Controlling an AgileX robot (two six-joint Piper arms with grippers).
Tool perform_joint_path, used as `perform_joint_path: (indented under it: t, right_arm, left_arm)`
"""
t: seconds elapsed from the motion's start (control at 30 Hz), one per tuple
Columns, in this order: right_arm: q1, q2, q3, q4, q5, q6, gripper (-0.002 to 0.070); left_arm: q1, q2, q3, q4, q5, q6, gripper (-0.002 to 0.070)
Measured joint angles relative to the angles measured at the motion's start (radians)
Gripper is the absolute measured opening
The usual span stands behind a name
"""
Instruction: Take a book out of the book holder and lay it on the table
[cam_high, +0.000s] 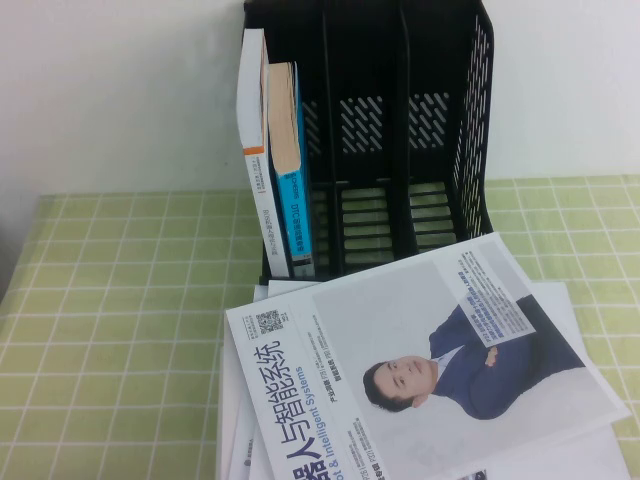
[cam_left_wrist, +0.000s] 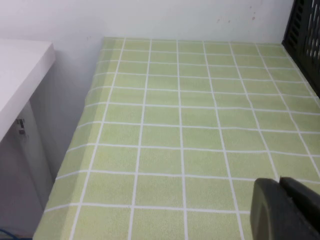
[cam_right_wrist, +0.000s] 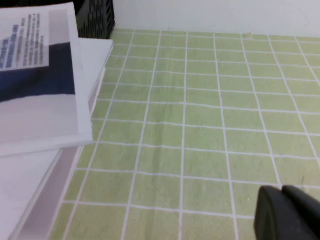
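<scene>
Far left, the left claw (cam_left_wrist: 285, 210) shows only in its own wrist view as a dark blurred tip low over bare checked cloth, well clear of the rack. It is shut. Neither arm appears in the high view.

The desk (cam_high: 110, 300) carries a green-yellow checked cloth with white grid lines.

Back centre stands the book holder (cam_high: 470, 120), black, three upright compartments, slotted walls. Its leftmost compartment holds two books upright, side by side and touching: a white-grey book with an orange stripe (cam_high: 252, 150) on the outer left, then the book (cam_high: 290, 170), blue spine toward the front, yellowish page edges up top. The book is still in the holder, not on the desk. Middle and right compartments hold nothing visible.

In front of the holder, a loose stack of white papers (cam_high: 560, 300) lies flat, topped by a magazine (cam_high: 420, 360) with a man in a blue suit on the cover, skewed on the stack.

Right side, the right claw (cam_right_wrist: 287, 212) hangs low over open cloth, beside the paper stack, touching nothing. Its opening: shut, only a dark tip shows.
</scene>
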Motion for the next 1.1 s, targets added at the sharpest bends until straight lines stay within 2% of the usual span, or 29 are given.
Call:
perform_joint_path:
  t: [0.9, 1.1]
  right_arm:
    - [0.0, 0.0, 0.0, 0.0, -0.003, 0.0, -0.0002]
    - [0.0, 0.0, 0.003, 0.002, -0.141, 0.011, -0.0002]
  left_arm:
    - [0.0, 0.0, 0.0, 0.002, -0.002, 0.077, -0.0003]
    - [0.0, 0.0, 0.002, -0.053, -0.073, 0.073, -0.0003]
